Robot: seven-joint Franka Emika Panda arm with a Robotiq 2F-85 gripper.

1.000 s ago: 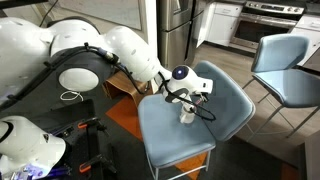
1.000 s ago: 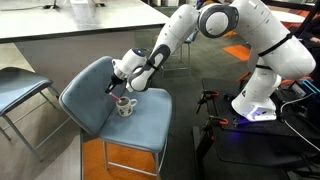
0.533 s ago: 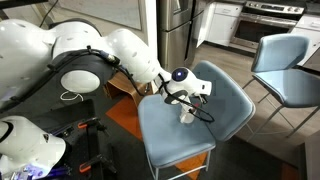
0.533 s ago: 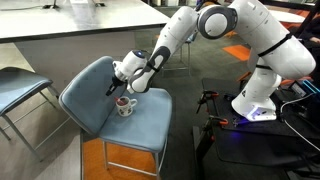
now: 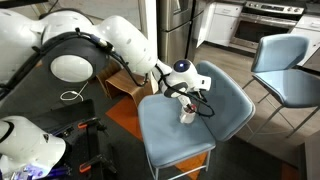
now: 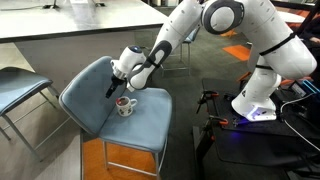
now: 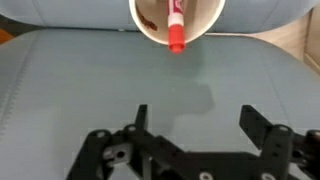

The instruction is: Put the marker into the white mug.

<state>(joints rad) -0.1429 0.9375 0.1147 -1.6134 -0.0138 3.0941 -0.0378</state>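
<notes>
The white mug (image 7: 176,22) stands on the blue chair seat (image 7: 60,90) at the top of the wrist view. The red marker (image 7: 177,25) rests inside it, its end sticking out over the rim. My gripper (image 7: 197,115) hangs above the seat, its jaws spread wide with nothing between them. In both exterior views the mug (image 5: 186,116) (image 6: 124,105) sits on the seat just under the gripper (image 5: 190,95) (image 6: 113,92); a red speck of the marker (image 6: 123,100) shows at its mouth.
The chair's backrest (image 5: 228,92) rises behind the mug. A second blue chair (image 5: 285,65) stands nearby, another (image 6: 20,92) at the frame's side. A robot base with cables (image 6: 250,110) sits on a black table. Kitchen cabinets and a desk line the background.
The jaws have opened from shut and let go of the marker, which now rests in the mug. The arm has lifted slightly away from the mug.
</notes>
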